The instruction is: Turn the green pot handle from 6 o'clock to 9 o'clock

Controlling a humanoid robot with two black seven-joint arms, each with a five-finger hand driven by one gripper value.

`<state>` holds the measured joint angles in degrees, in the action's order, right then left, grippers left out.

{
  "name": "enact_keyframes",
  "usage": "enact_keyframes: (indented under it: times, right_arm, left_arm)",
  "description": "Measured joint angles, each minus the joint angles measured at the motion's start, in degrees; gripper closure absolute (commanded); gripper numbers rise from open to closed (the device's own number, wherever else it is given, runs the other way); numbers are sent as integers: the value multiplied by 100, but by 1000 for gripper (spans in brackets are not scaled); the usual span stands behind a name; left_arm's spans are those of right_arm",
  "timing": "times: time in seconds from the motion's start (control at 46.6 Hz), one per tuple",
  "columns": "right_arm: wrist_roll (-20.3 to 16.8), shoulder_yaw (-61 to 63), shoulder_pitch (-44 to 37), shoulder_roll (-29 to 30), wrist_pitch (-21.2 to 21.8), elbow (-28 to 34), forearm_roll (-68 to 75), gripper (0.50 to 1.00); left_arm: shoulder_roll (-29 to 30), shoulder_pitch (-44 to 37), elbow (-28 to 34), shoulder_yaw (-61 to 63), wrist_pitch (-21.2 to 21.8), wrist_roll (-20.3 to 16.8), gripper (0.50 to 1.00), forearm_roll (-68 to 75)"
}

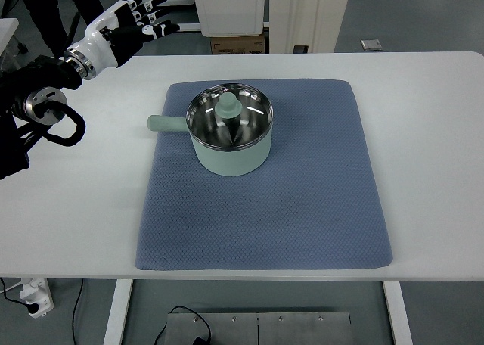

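Observation:
A pale green pot (230, 152) with a shiny steel inside stands on the upper middle of a blue mat (265, 209). Its green handle (166, 123) sticks out to the left, toward 9 o'clock. A green knobbed part (228, 107) shows inside the pot. My left hand (140, 16), white and black, is raised over the table's far left corner, well away from the pot, with its fingers spread and holding nothing. The right arm is out of sight.
The mat lies on a white table (431, 133). A cardboard box (237, 44) and white furniture stand behind the far edge. A person's dark legs (45, 12) show at the top left. A power strip (34, 296) lies on the floor, lower left.

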<state>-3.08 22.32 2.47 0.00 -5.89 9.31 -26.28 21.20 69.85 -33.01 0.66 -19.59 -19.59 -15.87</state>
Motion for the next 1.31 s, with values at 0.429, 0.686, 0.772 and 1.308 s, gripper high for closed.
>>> enact_keyframes:
  times: [0.429,0.686,0.772,1.308]
  right_arm:
    - [1,0,0,0,0,0,0,500]
    - [0,0,-1,0,0,0,0,500]
    - [-1,0,1,0,0,-1,0,500]
    - [0,0,0,0,0,0,0,500]
  left_arm:
    - [-37,-530,87,-234,859,0,500,-691]
    - [-416,-914,517,-754,1055,-1,500,-691]
    - [-514,-944,574,-814,1069,-6,500,-689]
    - [-735,-1323,635,-1185,1051,-26,500,-662]
